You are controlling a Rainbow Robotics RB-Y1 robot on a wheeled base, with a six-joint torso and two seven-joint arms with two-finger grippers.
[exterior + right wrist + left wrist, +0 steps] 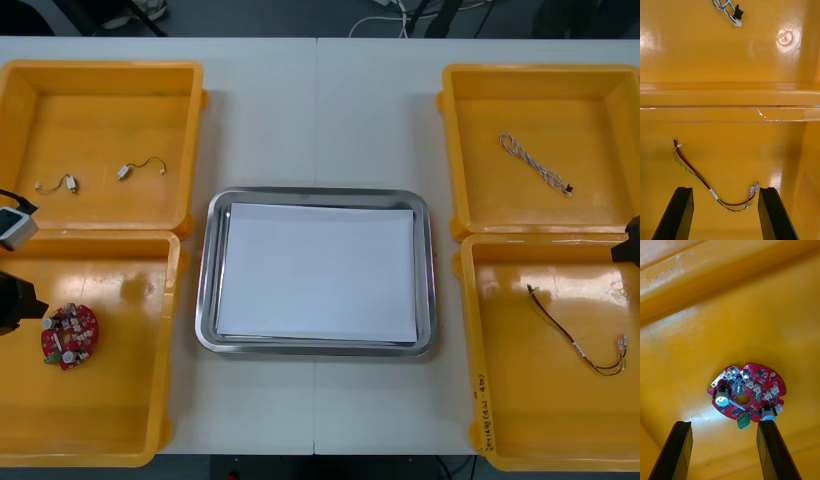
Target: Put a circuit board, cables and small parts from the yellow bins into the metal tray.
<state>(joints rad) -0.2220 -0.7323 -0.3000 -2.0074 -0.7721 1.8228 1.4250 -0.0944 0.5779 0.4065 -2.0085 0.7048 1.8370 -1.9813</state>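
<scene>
Left of the metal tray [203, 300], in a yellow bin [120, 420], the red circuit board [752, 386] lies just ahead of the left gripper [724, 423], which is spread wide and empty; the right gripper [724, 189], across the tray, gapes too.

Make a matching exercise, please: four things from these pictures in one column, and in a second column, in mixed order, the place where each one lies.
Things
1. round red circuit board
2. twisted blue and white cable
3. red and yellow cable
4. white sheet

Places
A. far right yellow bin
B. metal tray in the middle of the table
C. near left yellow bin
D. near right yellow bin

Right pairs: 1-C, 2-A, 3-D, 4-B.
</scene>
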